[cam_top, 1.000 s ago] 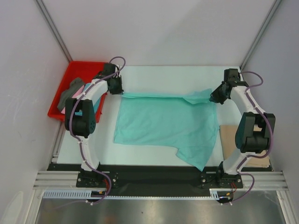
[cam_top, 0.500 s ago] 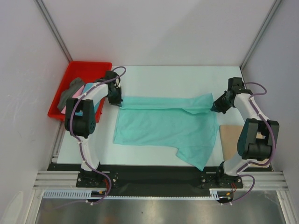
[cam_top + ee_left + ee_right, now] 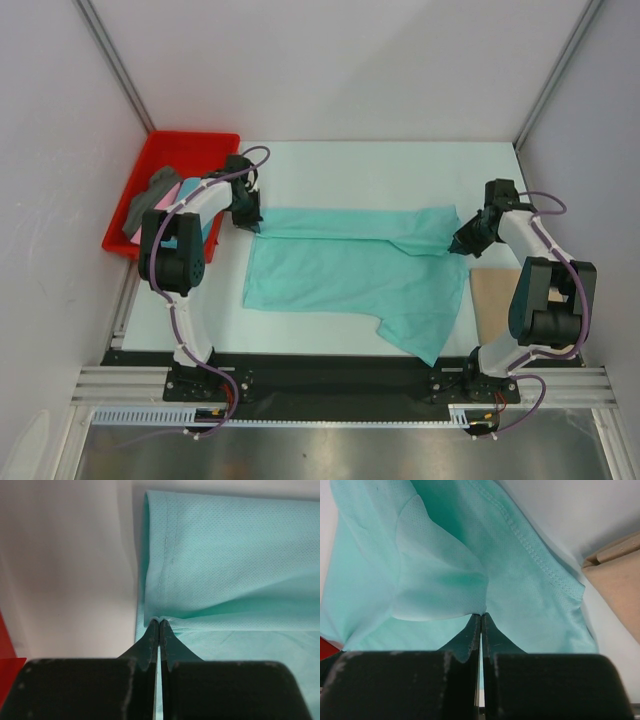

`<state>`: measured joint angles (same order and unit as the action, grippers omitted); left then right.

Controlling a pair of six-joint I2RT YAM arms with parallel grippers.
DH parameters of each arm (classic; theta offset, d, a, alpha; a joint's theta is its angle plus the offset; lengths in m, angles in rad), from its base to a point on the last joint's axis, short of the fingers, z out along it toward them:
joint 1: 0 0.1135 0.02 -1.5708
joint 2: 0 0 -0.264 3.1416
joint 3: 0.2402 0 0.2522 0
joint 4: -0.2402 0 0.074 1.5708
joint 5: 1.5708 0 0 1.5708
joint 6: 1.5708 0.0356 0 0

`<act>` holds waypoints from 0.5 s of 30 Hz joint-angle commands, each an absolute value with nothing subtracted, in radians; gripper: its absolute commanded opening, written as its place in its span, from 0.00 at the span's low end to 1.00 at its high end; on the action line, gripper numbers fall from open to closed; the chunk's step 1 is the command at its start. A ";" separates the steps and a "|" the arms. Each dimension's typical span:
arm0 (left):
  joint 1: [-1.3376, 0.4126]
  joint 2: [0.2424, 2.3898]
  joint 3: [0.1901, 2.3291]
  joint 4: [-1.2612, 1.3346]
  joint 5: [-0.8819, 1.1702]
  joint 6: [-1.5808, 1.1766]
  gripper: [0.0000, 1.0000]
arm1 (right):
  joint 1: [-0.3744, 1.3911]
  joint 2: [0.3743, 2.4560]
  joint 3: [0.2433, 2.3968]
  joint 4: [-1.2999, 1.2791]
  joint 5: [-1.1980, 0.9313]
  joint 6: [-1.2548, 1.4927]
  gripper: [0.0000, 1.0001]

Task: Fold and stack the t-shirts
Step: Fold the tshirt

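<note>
Both arms are reaching out over the table with elbows bent. The left gripper point(image 3: 252, 218), at ten o'clock, is pinching the far-left corner of the mint shirt point(image 3: 350, 270) between pressed-together jaws, and the right gripper point(image 3: 460, 243), at three o'clock, is pinching its far-right edge likewise. The shirt is lying spread mid-table, its far strip doubled over, with a tan shirt point(image 3: 497, 300) at four o'clock.

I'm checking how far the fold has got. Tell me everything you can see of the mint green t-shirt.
The mint green t-shirt is thin, finely dimpled knit with stitched hems. It lies spread on the pale table, its far edge doubled over as a band. The left gripper and right gripper each pinch one end of that band. One corner trails toward the near edge.
</note>
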<state>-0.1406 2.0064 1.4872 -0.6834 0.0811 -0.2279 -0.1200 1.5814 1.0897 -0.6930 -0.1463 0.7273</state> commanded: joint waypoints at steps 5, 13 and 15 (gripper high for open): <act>-0.132 1.968 1.491 -0.676 0.064 -0.230 0.00 | -0.123 1.554 1.078 -0.663 -0.156 0.739 0.00; -0.132 1.973 1.499 -0.677 0.057 -0.236 0.02 | -0.123 1.574 1.091 -0.658 -0.149 0.736 0.00; -0.132 1.977 1.493 -0.670 0.060 -0.238 0.01 | -0.123 1.574 1.089 -0.658 -0.150 0.738 0.00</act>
